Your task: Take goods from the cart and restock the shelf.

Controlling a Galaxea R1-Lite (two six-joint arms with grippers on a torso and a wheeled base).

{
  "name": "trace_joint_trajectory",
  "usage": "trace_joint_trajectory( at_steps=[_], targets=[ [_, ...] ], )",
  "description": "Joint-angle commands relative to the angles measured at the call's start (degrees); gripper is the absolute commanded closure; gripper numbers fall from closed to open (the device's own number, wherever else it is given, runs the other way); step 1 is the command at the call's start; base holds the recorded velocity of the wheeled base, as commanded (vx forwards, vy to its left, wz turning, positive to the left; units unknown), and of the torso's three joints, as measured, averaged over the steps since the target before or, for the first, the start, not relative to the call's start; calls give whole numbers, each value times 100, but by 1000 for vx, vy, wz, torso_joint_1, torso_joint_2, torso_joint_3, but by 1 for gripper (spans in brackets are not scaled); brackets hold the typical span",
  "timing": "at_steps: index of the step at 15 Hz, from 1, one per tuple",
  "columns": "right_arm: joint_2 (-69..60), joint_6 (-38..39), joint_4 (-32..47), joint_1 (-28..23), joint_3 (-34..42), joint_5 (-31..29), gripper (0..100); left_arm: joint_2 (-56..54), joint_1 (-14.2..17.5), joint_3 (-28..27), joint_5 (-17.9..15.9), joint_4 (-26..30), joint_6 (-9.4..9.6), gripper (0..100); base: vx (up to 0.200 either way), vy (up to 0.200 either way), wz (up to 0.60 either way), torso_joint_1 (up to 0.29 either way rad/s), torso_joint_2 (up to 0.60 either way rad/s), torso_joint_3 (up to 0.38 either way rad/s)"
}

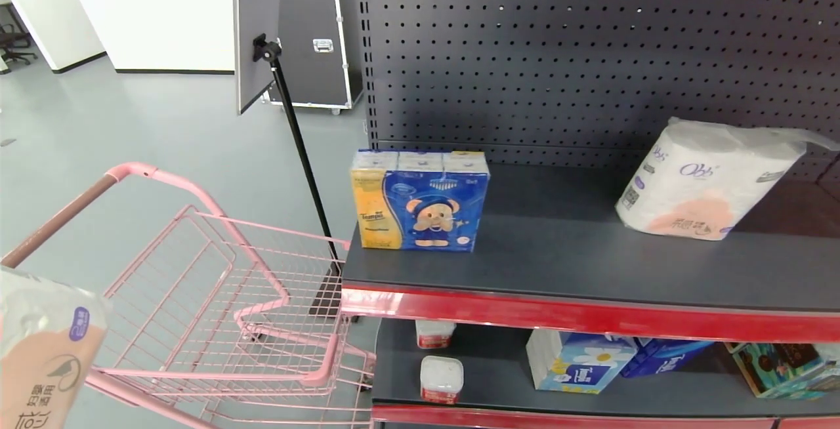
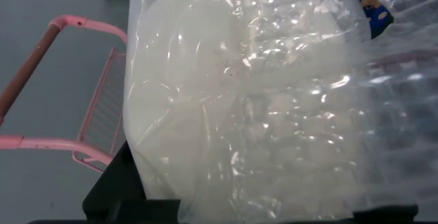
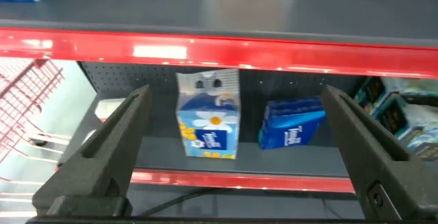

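One roll pack aloft, two packs on the shelf

Left side first: the left fingers [image 2: 113, 186] are clamped on a plastic-wrapped toilet roll pack [image 1: 42, 350]. It hangs in the air on the handle side of the pink cart [image 1: 216, 285]. From the wrist camera the wrapper presses right up close, all creased clear film over white rolls. One dark finger peeks out beneath it, with the cart's handle behind.

Over to the right: the right fingers [image 3: 116, 142] are spread wide with nothing between them. They are held about level with the red front edge of the shelf [image 1: 558, 258], facing the lower tier. Framed between them, a daisy-print tissue box [image 3: 209, 118] stands upright, and just beside it sits a blue pack [image 3: 291, 125], tilted.

Up on the top tier, a blue bear-print tissue pack [image 1: 420, 199] stands upright near the cart end. It is well apart from a second roll pack [image 1: 702, 180], which lies tilted close to the pegboard back [image 1: 590, 55] at the far end.

Down below, two small white jars [image 1: 441, 380] sit at the cart end of the lower tier, with colourful boxes [image 1: 781, 363] at the other end. Behind the cart there is a black stand carrying a flat panel [image 1: 256, 42], and beyond that a black flight case [image 1: 315, 35] on the floor
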Motion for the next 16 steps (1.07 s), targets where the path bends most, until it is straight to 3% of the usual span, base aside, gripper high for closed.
trace_joint_trajectory(
  at_steps=[1, 16],
  targets=[
    [5, -4, 2, -1, 1, -1, 0, 18, 0, -1, 1, -1, 9, 100, 0, -200, 0, 2, 2, 2],
    [5, -4, 2, -1, 1, -1, 0, 27, 0, -54, 1, -54, 211, 100, 0, -200, 0, 3, 1, 3]
  ],
)
